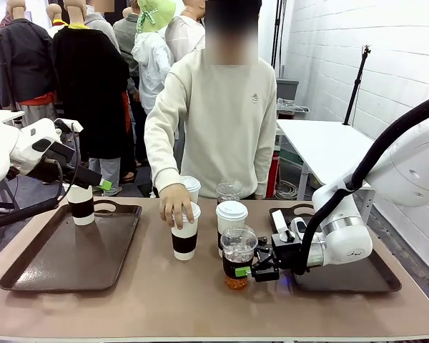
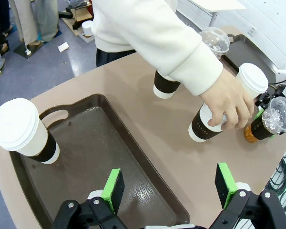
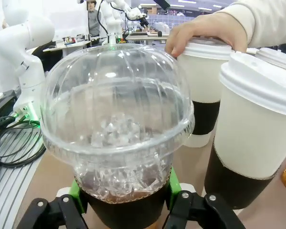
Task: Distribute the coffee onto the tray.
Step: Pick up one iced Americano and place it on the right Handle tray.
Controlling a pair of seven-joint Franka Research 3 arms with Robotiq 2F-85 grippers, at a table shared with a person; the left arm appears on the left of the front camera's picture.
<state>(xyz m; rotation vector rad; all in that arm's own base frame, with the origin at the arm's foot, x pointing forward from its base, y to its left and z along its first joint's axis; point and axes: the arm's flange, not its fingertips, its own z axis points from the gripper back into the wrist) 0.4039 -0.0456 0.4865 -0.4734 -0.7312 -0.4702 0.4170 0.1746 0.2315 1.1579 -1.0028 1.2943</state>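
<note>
Dome-lidded iced cup (image 1: 239,250): on table, right of left tray (image 1: 71,250); right gripper (image 3: 125,191) clamped on its sleeve. Left gripper (image 2: 169,179): spread, empty, above that tray. White-lidded cup (image 1: 80,204): tray's far corner

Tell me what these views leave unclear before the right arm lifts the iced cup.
Front view: right tray mostly under the right arm; its contents are hidden.
Front view: far dome-lidded cup, lower half behind a white-lidded cup; fill level unknown.
Right wrist view: gripped dome-lidded cup, base cut off by the bottom edge; right gripper pads partly hidden by the black fingers.
</note>
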